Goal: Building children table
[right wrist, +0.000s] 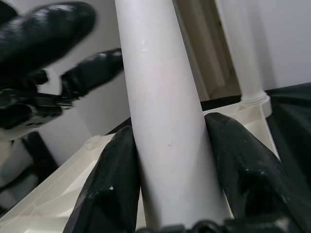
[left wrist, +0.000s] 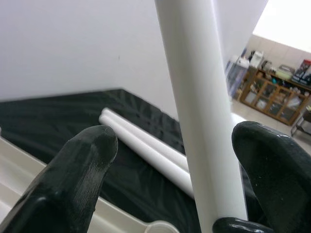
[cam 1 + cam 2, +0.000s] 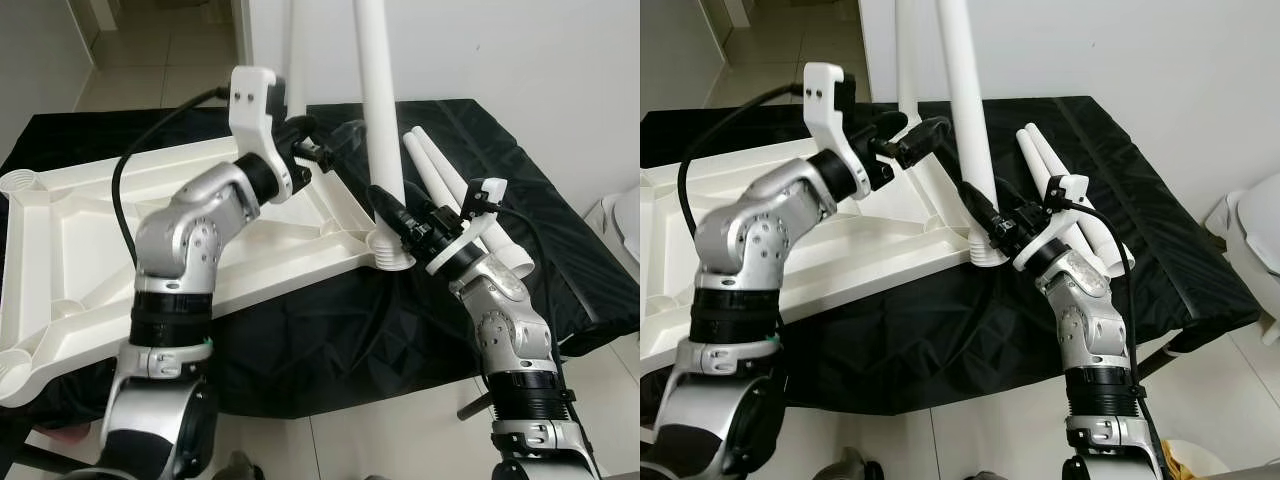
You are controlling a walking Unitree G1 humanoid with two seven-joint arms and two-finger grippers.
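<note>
A white plastic tabletop (image 3: pixel 90 250) lies upside down on a black cloth (image 3: pixel 330 330). One white leg (image 3: pixel 380 100) is held upright in the air near the corner socket (image 3: pixel 392 256). My right gripper (image 3: pixel 388 205) is shut on this leg near its lower end, its fingers (image 1: pixel 112 184) pressed on both sides. My left gripper (image 3: pixel 336 142) is open beside the same leg (image 2: pixel 204 111) higher up, with one finger (image 2: pixel 77 179) clearly apart from it. A second leg (image 3: pixel 297 50) stands upright at the far corner. Two loose legs (image 3: pixel 448 185) lie side by side on the cloth.
A white wall rises right behind the table. A white rounded object (image 3: pixel 625 225) stands on the tiled floor at the right edge. Wooden shelves (image 2: pixel 272 92) stand far off in the left wrist view. A black cable (image 3: pixel 125 180) loops over the tabletop from my left arm.
</note>
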